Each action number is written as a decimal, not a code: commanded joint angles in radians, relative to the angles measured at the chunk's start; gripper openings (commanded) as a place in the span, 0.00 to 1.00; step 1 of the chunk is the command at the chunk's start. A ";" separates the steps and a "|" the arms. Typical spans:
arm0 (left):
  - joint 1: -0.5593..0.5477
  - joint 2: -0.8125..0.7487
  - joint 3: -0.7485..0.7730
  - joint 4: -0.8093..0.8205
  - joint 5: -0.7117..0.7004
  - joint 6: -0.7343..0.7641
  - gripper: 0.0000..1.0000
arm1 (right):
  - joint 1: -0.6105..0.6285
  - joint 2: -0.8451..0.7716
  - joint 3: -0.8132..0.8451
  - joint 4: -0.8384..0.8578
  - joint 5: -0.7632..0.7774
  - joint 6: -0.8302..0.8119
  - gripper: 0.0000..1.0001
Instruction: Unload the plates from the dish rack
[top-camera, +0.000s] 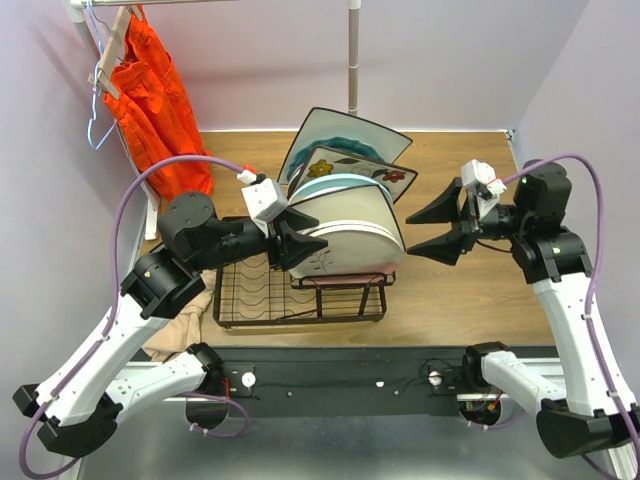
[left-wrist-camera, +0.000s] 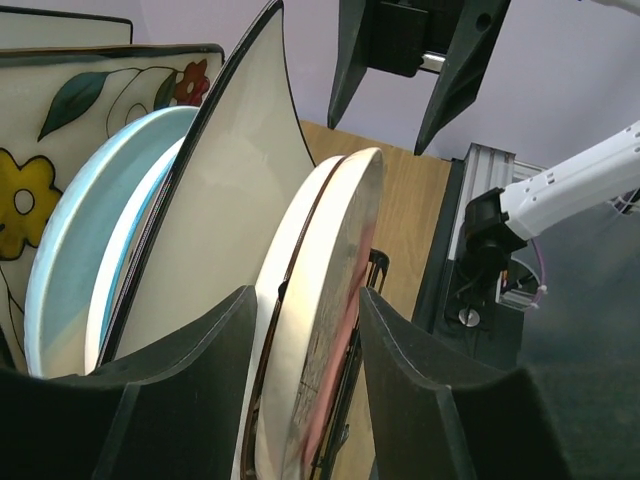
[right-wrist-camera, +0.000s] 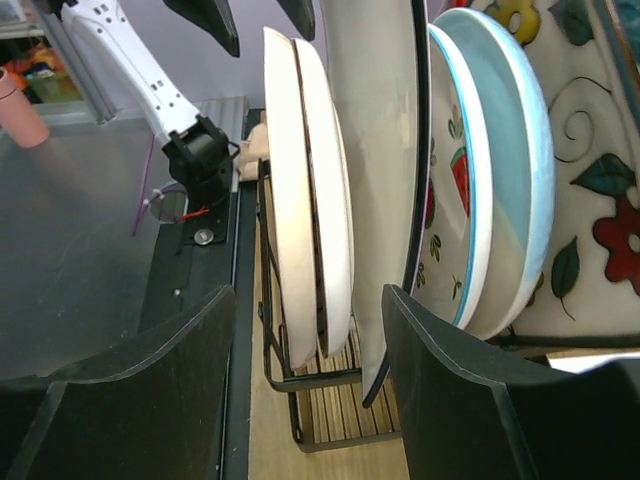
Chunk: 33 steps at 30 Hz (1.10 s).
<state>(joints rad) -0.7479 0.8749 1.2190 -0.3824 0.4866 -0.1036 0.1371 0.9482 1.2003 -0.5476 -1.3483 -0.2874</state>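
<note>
The black wire dish rack stands mid-table with several plates upright in it. The front one is a round cream-pink plate. My left gripper is open and straddles that plate's left edge, with a gap on each side of the rim. Behind it stand a square cream plate with a dark rim, a pale blue plate and a flower print plate. My right gripper is open and empty, just right of the plates. In its wrist view it faces the plate edges and the rack wire.
An orange garment hangs at the back left. A beige cloth lies left of the rack under my left arm. A metal pole rises behind the plates. The black base rail runs along the near edge.
</note>
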 joint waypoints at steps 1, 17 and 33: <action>0.002 -0.017 -0.019 0.020 0.038 0.036 0.54 | 0.106 0.050 0.019 0.057 0.021 -0.022 0.68; 0.001 -0.045 -0.081 0.066 0.089 0.048 0.28 | 0.286 0.029 -0.007 0.081 0.271 0.039 0.54; 0.002 -0.050 -0.061 0.099 0.133 0.008 0.46 | 0.295 -0.051 -0.002 0.086 0.334 0.057 0.66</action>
<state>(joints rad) -0.7452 0.8333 1.1549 -0.2935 0.5564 -0.0563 0.4255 0.9203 1.1748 -0.4843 -1.0290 -0.2386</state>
